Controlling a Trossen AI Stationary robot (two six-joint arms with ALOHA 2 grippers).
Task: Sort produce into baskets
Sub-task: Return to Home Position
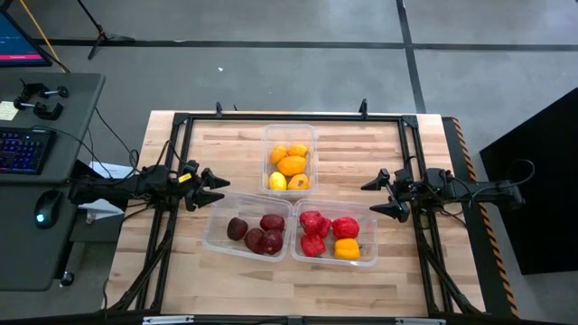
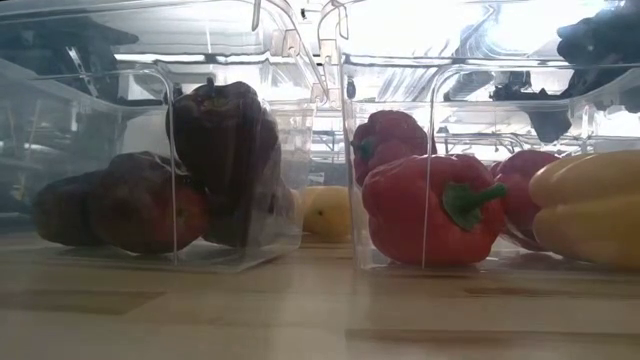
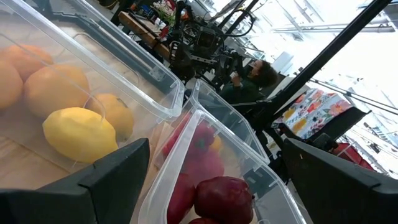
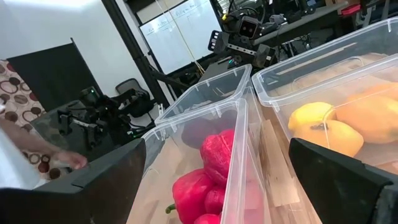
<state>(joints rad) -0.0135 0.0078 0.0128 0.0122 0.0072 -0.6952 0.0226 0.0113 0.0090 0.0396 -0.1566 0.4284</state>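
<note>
Three clear baskets stand on the wooden table. The far basket (image 1: pixel 290 159) holds lemons and orange citrus (image 1: pixel 292 165). The near left basket (image 1: pixel 248 229) holds several dark maroon fruits (image 1: pixel 259 234). The near right basket (image 1: pixel 335 232) holds red peppers (image 1: pixel 316 230) and a yellow-orange pepper (image 1: pixel 347 248). My left gripper (image 1: pixel 215 188) hangs open above the table, left of the baskets, its fingers level and pointing right. My right gripper (image 1: pixel 375 197) hangs open right of the baskets, pointing left. Neither holds anything.
A black frame (image 1: pixel 291 116) runs round the table top. A side desk with a keyboard (image 1: pixel 22 149) and a mouse (image 1: pixel 43 211) stands left of the table. A person (image 3: pixel 256 78) shows in the room beyond, and a hand (image 4: pixel 65 159) in the right wrist view.
</note>
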